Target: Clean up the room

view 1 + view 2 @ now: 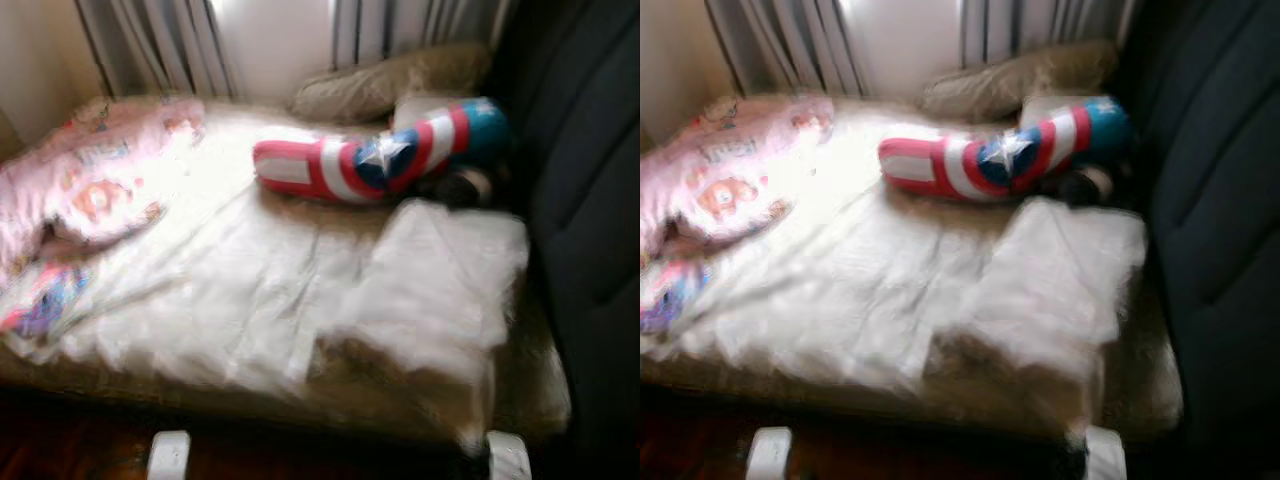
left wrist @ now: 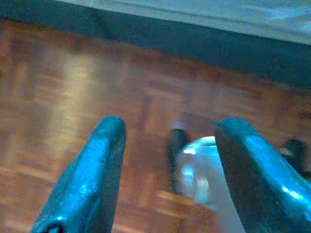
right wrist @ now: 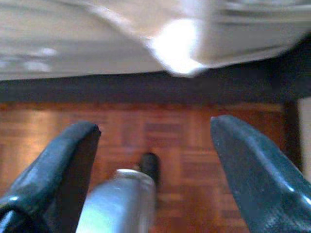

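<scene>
A bed lies before me with a crumpled white sheet (image 1: 250,290) across it. A pink patterned blanket (image 1: 95,175) is bunched at its left side. A long red, white and blue cushion with a white star (image 1: 375,160) rests near the far end, beside a beige pillow (image 1: 385,85). A folded white cloth (image 1: 445,280) sits on the right part of the bed. My left gripper (image 2: 170,124) hangs open over the wooden floor with nothing between its fingers. My right gripper (image 3: 154,125) is open too, below the bed's edge. The head views are blurred.
A dark padded surface (image 1: 590,180) rises along the bed's right side. Curtains (image 1: 160,45) hang behind the bed. The parquet floor (image 2: 63,87) runs under the bed's front edge. The overhanging sheet (image 3: 184,43) shows in the right wrist view.
</scene>
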Robot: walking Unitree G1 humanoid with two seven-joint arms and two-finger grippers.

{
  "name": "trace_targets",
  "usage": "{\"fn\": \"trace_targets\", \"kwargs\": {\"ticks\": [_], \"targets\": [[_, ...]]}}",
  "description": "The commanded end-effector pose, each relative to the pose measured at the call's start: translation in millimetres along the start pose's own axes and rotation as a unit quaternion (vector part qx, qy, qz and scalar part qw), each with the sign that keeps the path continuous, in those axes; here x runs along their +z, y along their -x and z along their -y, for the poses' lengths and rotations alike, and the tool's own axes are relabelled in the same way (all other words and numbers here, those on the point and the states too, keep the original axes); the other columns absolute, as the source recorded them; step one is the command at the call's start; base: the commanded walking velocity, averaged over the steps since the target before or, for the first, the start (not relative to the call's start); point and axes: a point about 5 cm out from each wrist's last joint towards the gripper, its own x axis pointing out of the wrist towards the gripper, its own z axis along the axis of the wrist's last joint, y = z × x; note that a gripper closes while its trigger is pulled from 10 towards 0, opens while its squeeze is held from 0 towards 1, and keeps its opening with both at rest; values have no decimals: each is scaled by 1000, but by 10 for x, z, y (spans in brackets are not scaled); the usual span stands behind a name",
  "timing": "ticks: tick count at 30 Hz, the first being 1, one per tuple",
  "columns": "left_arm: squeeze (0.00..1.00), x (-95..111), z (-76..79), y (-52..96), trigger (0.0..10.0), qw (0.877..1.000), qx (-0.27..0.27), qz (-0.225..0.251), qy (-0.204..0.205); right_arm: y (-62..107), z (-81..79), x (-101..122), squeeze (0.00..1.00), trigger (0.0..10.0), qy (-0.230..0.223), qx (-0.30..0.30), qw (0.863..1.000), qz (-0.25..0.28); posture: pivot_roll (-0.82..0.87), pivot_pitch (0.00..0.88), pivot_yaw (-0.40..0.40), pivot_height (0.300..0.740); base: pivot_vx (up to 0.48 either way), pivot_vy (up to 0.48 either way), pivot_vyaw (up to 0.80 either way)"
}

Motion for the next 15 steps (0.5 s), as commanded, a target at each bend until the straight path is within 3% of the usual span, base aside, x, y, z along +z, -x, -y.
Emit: {"fn": "trace_targets", "kwargs": {"ticks": [1,13,15], "targets": [[0,-44,-72,16,10000,1000,8,-12,-1,-14,-37,34,0,10000,-8,3,1000,6,79,0,-26,736,0,0,0],[0,-44,-58,15,10000,1000,7,-9,18,-15,-28,47,0,10000,-3,6,1000,6,84,0,-33,736,0,0,0],[0,-42,-52,14,10000,1000,5,-8,20,-15,-25,49,0,10000,-2,6,1000,7,82,0,-32,736,261,0,0]]}}
